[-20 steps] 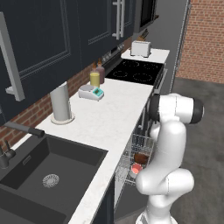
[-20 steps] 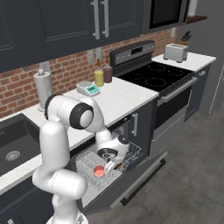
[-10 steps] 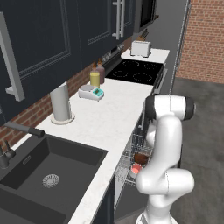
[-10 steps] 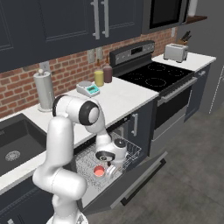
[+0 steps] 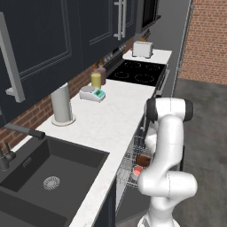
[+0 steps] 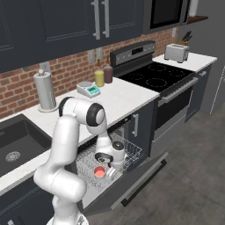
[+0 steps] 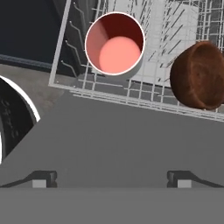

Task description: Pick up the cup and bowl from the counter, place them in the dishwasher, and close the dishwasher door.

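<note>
Both dishes sat in the rack

The cup (image 7: 114,43) and bowl (image 7: 197,75) lay apart. The hand (image 7: 109,178) was open, holding nothing. It should push the dishwasher door (image 6: 132,184) up slowly.

Left base view: high behind the arm, looking down along the counter (image 5: 117,116) toward the stove (image 5: 136,72) at 12 o'clock; sink (image 5: 42,175) near at 8 o'clock. Right base view: farther back, facing the cabinets; sink at 9 o'clock, stove at 1 o'clock. Both share counter, stove, sink and rack (image 6: 117,160). Hand view: close, straight down on the rack, cup (image 7: 115,43) at 12 o'clock, bowl (image 7: 199,75) at 2 o'clock.
</note>
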Tool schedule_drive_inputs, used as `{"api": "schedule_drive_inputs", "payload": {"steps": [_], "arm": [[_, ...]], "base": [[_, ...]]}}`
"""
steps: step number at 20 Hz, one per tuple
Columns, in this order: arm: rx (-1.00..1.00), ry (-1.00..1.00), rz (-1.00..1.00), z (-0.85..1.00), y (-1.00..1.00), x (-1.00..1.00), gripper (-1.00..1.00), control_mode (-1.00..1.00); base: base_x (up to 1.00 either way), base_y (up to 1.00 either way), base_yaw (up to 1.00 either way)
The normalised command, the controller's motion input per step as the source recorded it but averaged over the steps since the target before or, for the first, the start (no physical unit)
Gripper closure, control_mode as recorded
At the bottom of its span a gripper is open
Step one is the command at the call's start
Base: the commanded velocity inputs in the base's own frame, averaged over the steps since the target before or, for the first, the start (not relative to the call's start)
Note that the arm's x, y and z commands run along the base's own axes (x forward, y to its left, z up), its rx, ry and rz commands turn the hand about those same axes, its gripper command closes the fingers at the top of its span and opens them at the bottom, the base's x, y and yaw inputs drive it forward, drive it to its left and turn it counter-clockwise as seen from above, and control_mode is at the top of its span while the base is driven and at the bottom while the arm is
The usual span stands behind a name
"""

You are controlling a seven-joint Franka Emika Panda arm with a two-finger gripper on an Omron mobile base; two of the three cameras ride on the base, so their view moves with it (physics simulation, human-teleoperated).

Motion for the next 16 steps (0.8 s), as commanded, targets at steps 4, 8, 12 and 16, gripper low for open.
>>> {"api": "schedule_drive_inputs", "payload": {"steps": [4, 8, 12, 16], "arm": [[0.0, 0.0, 0.0, -0.17, -0.02, 0.03, -1.0, -1.0], [0.0, 0.0, 0.0, -0.19, 0.0, 0.08, -1.0, -1.0], [0.0, 0.0, 0.0, -0.16, 0.0, 0.18, -1.0, -1.0], [0.0, 0.0, 0.0, -0.14, 0.0, 0.23, -1.0, -1.0]], "base": [[0.0, 0.0, 0.0], [0.0, 0.0, 0.0], [0.0, 0.0, 0.0], [0.0, 0.0, 0.0]]}}
